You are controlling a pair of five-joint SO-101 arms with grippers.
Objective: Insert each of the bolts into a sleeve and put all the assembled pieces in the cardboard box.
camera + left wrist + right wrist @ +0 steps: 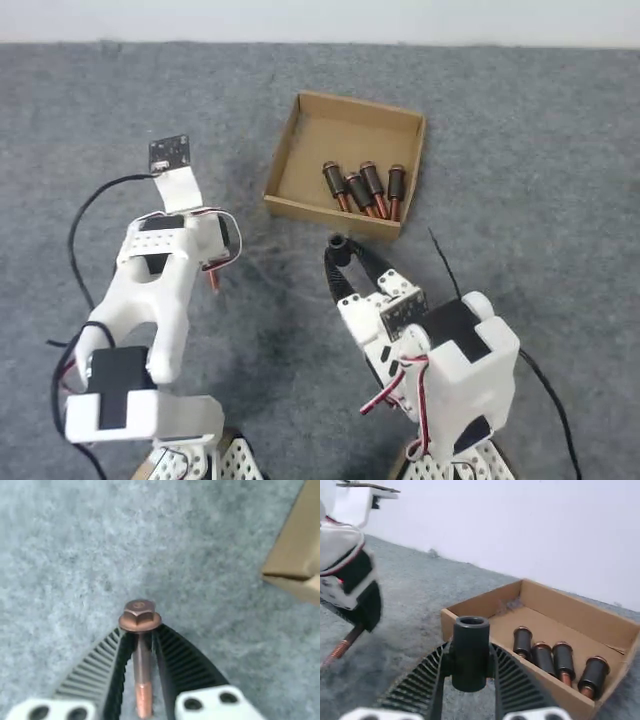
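Note:
My left gripper point(141, 636) is shut on the shaft of a copper bolt point(140, 616), whose hex head points away from the wrist, above the grey carpet. From above, this gripper point(215, 262) sits left of the cardboard box point(330, 215), with the bolt point(212, 278) poking out beneath it. My right gripper point(470, 655) is shut on a black sleeve point(470, 645) held upright, open end up. From above, that gripper point(340, 254) and sleeve point(338, 243) hang just in front of the box. Several assembled pieces point(365, 190) lie side by side inside the box point(480, 605).
Grey carpet point(520, 200) covers the table all around the box. A corner of the box point(295, 555) lies ahead of the left gripper. The left arm point(345, 575) with the bolt's threaded tip point(342, 647) hangs well to the left of the sleeve. Black cables point(85, 215) trail beside both arms.

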